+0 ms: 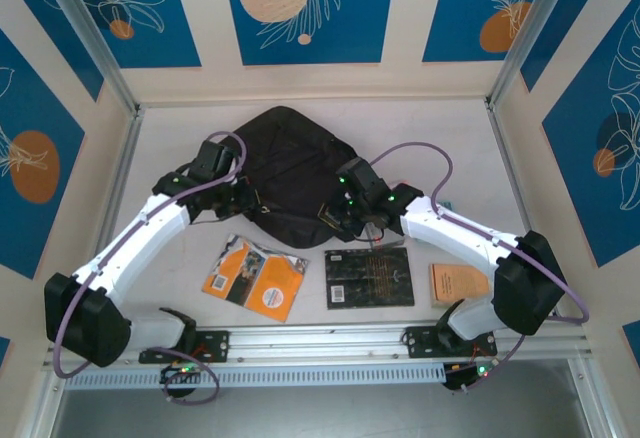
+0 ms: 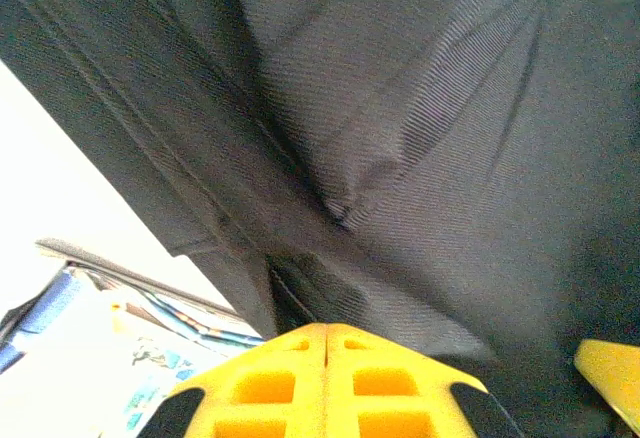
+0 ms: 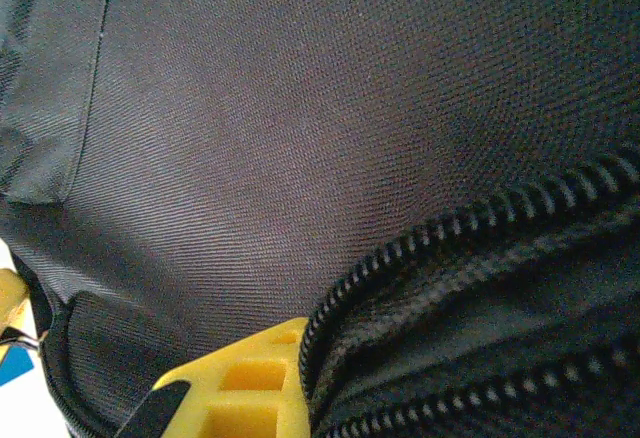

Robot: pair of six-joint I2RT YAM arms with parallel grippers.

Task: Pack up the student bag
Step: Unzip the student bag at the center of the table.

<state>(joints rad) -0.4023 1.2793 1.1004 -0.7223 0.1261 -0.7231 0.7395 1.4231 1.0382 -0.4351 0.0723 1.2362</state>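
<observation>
Black student bag (image 1: 290, 158) lies on the desk (image 1: 450, 138), left claw (image 2: 325, 336) and right claw (image 1: 338, 216) both pressed together against its near edge.

A large black backpack (image 1: 290, 163) lies bulky on the white table (image 1: 400, 126), toward the far middle, with its rounded end pointing away and its wider end toward the near side. Close up, the cloth (image 2: 400, 158) is a ribbed woven nylon, creased into soft folds. A chunky black zipper (image 3: 480, 226) curves across it, its teeth parted along the gap.
</observation>
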